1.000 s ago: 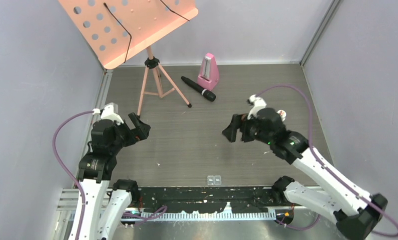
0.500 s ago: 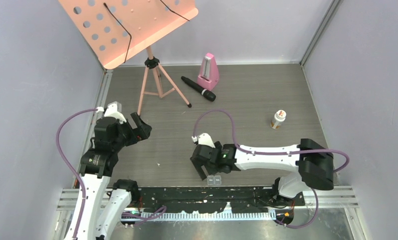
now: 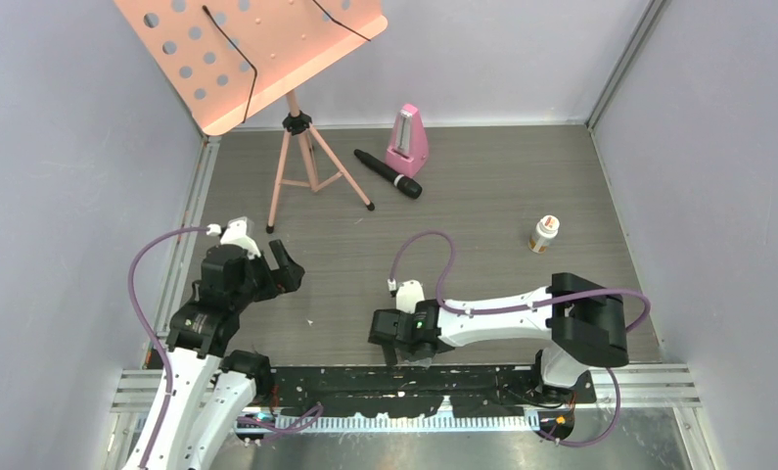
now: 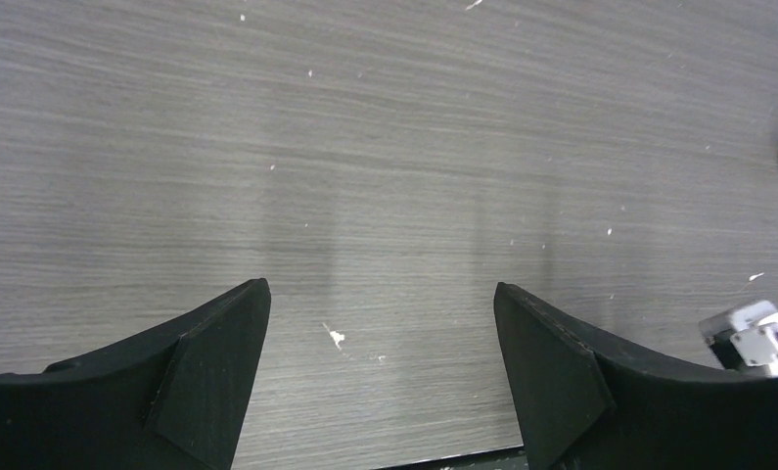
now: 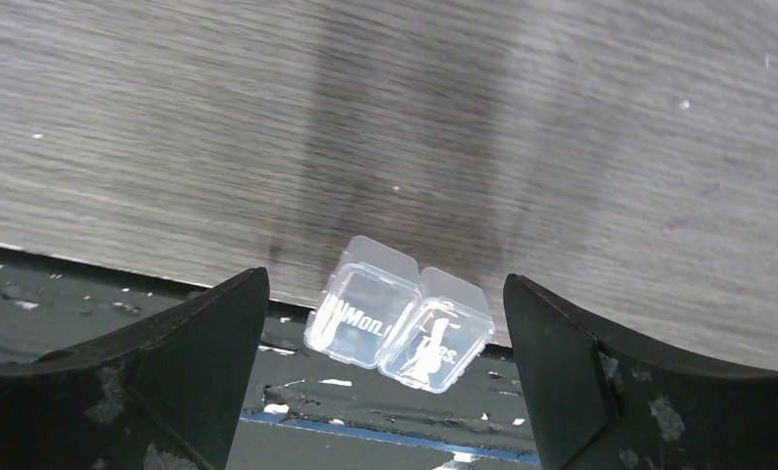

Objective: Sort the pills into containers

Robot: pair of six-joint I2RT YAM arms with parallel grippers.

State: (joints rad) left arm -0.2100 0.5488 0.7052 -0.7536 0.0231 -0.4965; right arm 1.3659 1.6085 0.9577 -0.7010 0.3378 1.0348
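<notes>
You have the right gripper [image 3: 407, 351] at the table's [image 3: 482, 196] near edge, its arm stretched leftward across the front, while your left gripper [image 3: 285, 269] hangs over the table's left side. A small bottle [image 3: 543, 233] stands well apart on the right. At the back are a pink music stand [image 3: 257, 49], a microphone [image 3: 388, 173] and a metronome [image 3: 407, 142].

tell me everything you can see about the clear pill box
The pill box is clear plastic: two square compartments joined side by side, white lettering on each. It lies flat at the table's near edge, beside the black strip. The right gripper hovers open above it, not touching.
</notes>
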